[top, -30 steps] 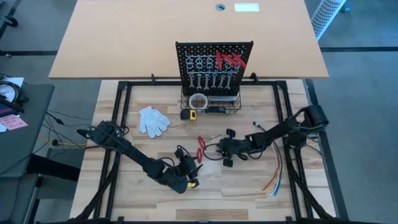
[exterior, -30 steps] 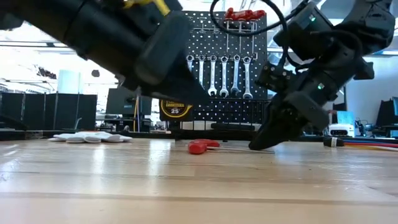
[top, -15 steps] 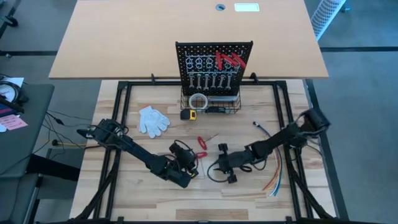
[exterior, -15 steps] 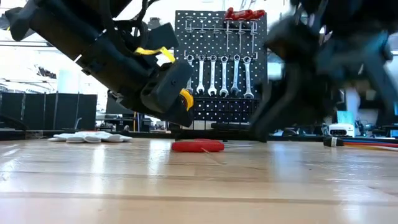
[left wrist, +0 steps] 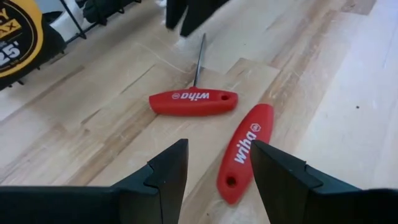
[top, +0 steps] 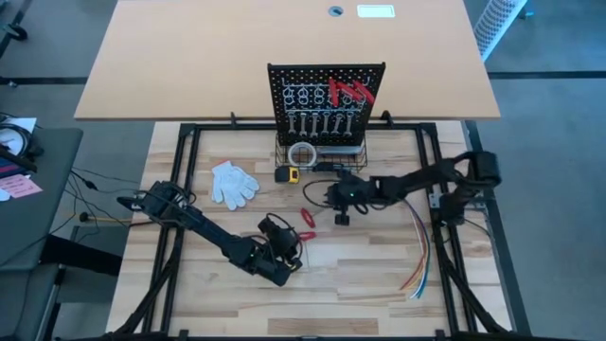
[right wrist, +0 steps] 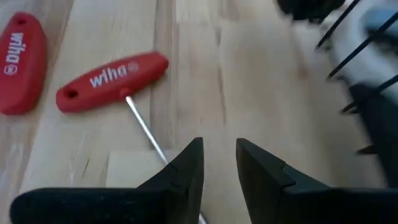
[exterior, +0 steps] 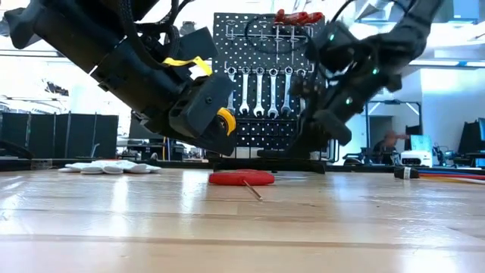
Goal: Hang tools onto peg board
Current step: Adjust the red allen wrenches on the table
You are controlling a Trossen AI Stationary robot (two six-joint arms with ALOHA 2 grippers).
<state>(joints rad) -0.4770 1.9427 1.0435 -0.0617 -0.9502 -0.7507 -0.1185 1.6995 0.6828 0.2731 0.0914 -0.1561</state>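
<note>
2 red-handled tools (left wrist: 194, 101) are lying on the tabletop (top: 237, 294) in front of the peg board (top: 325, 99). The right pincer (right wrist: 217, 163) is hovering beside them, narrowly parted and empty, lining up a pickup; next it needs to straddle a handle. The left pincer (left wrist: 214, 168) is waiting nearby, open

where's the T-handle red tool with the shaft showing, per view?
High: T-handle tool on the table, between both grippers, front of the peg board.
Low: T-handle tool centre, lying flat below the board.
Left wrist: centre, shaft pointing away, second red handle beside it.
Right wrist: upper left, shaft toward the fingers.
Shared landmark: second red handle.
</note>
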